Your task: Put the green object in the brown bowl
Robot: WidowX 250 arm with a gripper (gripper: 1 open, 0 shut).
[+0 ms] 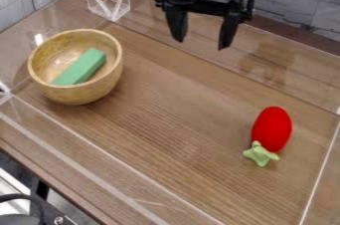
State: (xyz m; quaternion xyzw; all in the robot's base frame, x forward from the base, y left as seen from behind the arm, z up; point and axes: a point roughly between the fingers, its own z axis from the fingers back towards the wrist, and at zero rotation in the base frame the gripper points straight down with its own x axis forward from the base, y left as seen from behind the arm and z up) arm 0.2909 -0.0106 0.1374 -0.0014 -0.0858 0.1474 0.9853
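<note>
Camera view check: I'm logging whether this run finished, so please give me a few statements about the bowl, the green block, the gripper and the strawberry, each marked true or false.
1. The green object lies inside the brown bowl. True.
2. The gripper is shut on the green object. False: its fingers are spread and hold nothing, and it hangs above the far side of the table, away from the bowl.
3. The red strawberry lies on the table right of the bowl. True.
4. The strawberry is inside the bowl. False: it rests on the bare wood near the right edge.
5. The bowl is tipped over. False: it sits upright, opening upward.
</note>
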